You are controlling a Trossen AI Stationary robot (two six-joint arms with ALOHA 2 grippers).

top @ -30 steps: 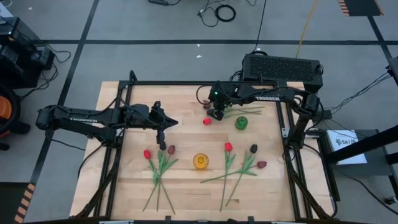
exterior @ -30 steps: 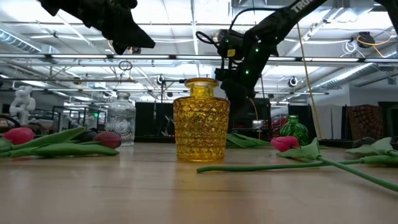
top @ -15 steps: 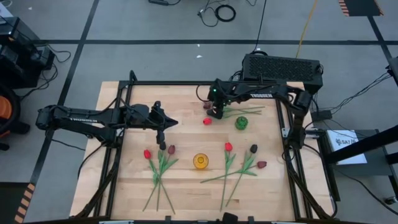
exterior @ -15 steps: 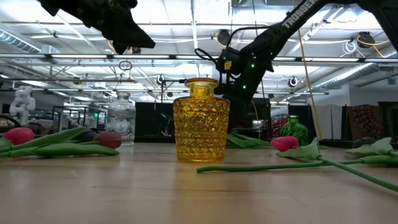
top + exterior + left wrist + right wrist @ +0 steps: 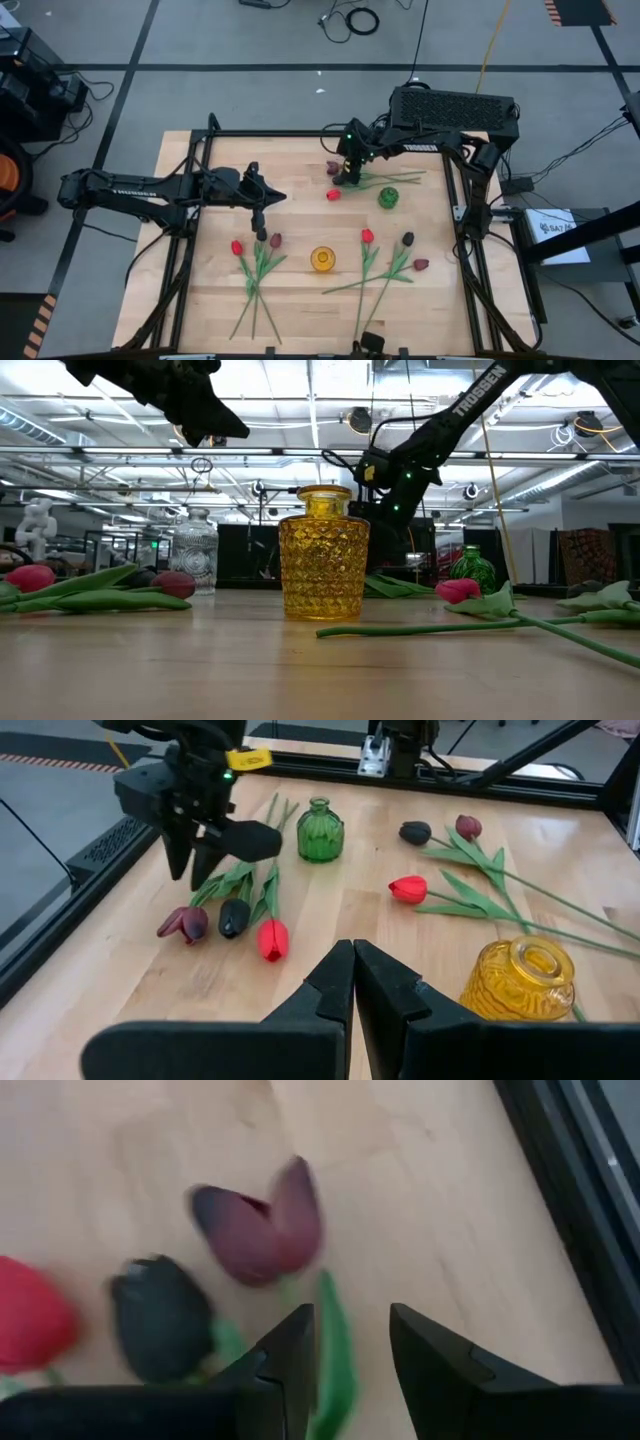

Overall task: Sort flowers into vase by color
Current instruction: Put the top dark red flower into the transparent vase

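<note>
From above, the right gripper [image 5: 347, 177] hangs behind the yellow vase [image 5: 322, 259], over three flowers [image 5: 334, 183] on the tabletop [image 5: 300, 300]. The left gripper [image 5: 352, 982] shows fingers pressed together, empty. Right wrist camera: fingers [image 5: 290, 1355] parted, straddling a maroon tulip's [image 5: 262, 1230] stem.

Even overhead light fills my workspace, with soft, short shadows on the pale wooden table [image 5: 300, 290]. Ceiling strip lights [image 5: 300, 405] glare in my low view. My right wrist picture is blurred, its maroon tulip head [image 5: 262, 1227] smeared.
</note>
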